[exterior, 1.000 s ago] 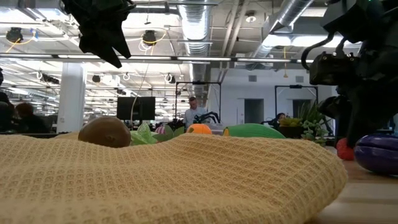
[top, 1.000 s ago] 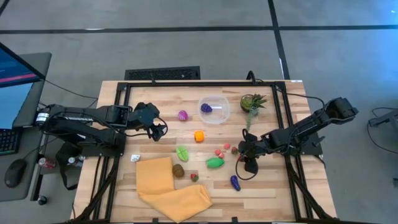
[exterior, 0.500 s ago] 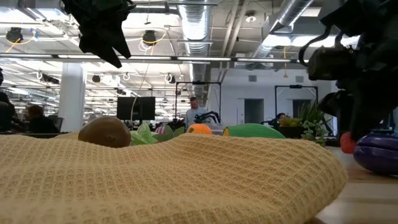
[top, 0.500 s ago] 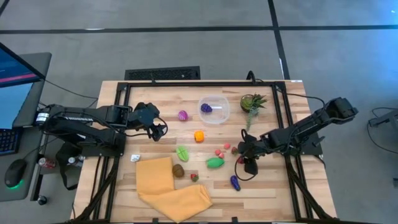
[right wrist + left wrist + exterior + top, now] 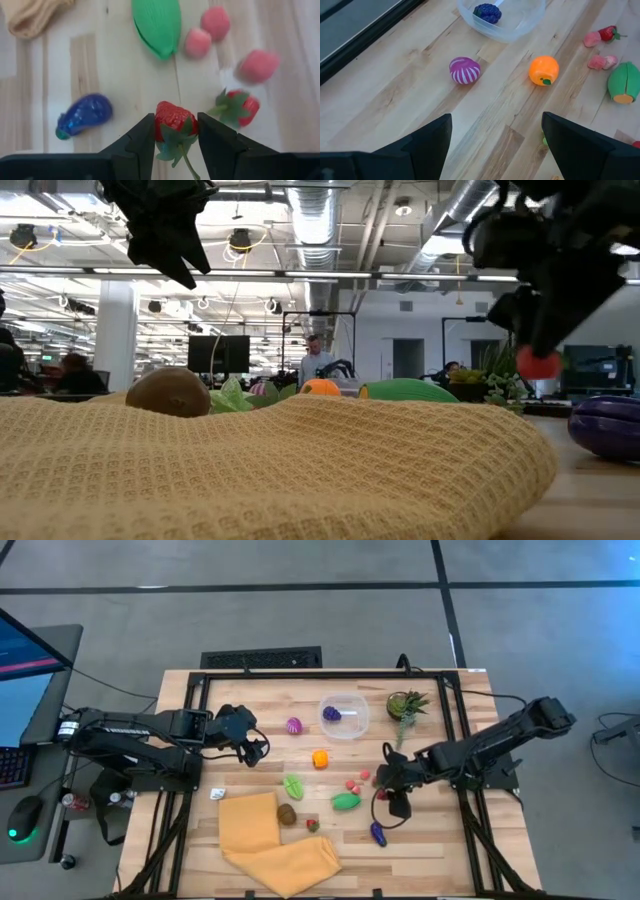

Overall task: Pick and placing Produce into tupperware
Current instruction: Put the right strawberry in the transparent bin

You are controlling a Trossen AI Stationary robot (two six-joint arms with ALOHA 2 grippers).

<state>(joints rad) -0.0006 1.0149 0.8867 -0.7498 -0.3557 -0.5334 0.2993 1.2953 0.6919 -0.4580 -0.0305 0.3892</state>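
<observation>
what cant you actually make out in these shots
- Tupperware: not visible in the low view; the yellow cloth fills the foreground.
- Kiwi: its lower part sits behind the cloth's fold in the low view.
- Purple eggplant: cut off by the low view's right edge.
- Strawberry held in the right gripper: in the high view, too small to make out under the arm.
- Left gripper: only its fingers show in its wrist view; the bottom edge cuts off the rest.

Yellow waffle cloth [image 5: 275,840] crumpled at table's [image 5: 440,850] near edge, small potted plant [image 5: 404,705] at far right
</observation>
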